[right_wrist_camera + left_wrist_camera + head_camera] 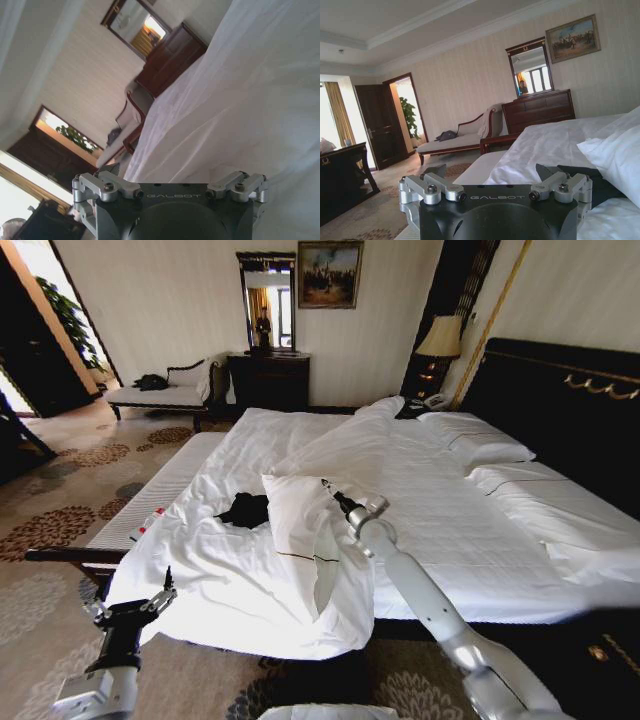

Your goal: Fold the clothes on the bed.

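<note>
Head view had the T-shirt [245, 509] crumpled beside the pillow [300, 510]; your right gripper [327, 485], fingers unreadable, needed lowering left onto it, while the left gripper [130, 607] waited, fingers apart.

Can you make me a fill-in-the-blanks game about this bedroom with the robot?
1. The crumpled T-shirt lying on the bed is ____ in colour.
2. The sheets on the bed are ____.
3. The left gripper hovers low beside the foot of the bed with its fingers ____.
4. The right gripper reaches out over a folded-back piece of white ____.

Missing words: black; white; open; bedding
</note>
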Controlling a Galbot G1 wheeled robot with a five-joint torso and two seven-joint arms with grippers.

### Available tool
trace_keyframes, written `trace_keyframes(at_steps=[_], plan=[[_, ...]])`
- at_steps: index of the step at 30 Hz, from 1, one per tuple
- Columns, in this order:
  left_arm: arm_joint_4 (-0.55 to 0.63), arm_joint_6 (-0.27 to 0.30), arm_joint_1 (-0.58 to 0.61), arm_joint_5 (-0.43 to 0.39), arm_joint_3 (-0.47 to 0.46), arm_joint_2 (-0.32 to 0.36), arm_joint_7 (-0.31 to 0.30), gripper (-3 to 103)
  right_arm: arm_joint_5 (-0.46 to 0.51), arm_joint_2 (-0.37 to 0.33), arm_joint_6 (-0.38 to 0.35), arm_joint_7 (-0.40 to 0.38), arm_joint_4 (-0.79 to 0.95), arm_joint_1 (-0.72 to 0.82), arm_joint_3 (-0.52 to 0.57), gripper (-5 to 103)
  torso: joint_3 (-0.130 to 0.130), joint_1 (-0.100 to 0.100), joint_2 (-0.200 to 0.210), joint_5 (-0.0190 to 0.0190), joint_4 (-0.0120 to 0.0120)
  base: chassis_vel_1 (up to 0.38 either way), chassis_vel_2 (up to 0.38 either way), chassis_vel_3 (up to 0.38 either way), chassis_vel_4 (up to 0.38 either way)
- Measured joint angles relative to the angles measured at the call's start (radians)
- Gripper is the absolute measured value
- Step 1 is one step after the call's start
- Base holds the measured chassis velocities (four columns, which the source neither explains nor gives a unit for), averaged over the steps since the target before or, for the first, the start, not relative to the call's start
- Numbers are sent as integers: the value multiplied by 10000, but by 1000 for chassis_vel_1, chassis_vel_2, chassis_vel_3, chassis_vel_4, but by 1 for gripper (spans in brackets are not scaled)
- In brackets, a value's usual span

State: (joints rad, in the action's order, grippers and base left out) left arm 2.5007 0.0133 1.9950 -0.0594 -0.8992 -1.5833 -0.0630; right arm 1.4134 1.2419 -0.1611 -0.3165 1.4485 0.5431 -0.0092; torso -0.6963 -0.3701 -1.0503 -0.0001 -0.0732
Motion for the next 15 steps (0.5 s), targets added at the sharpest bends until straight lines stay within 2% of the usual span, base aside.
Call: trace_keyframes(at_steps=[4,15], plan=[[0,-5,-2,12,-5,-20,-13,100,-87,283,-540,-321,-506,-616,-370,100,0,1,0,0,-1,0,0,0,0],[0,-5,0,44,12,-11,-25,100,-708,831,-1188,-442,-2071,-1864,-1006,100,0,1,-1,1,1,0,0,0,0]])
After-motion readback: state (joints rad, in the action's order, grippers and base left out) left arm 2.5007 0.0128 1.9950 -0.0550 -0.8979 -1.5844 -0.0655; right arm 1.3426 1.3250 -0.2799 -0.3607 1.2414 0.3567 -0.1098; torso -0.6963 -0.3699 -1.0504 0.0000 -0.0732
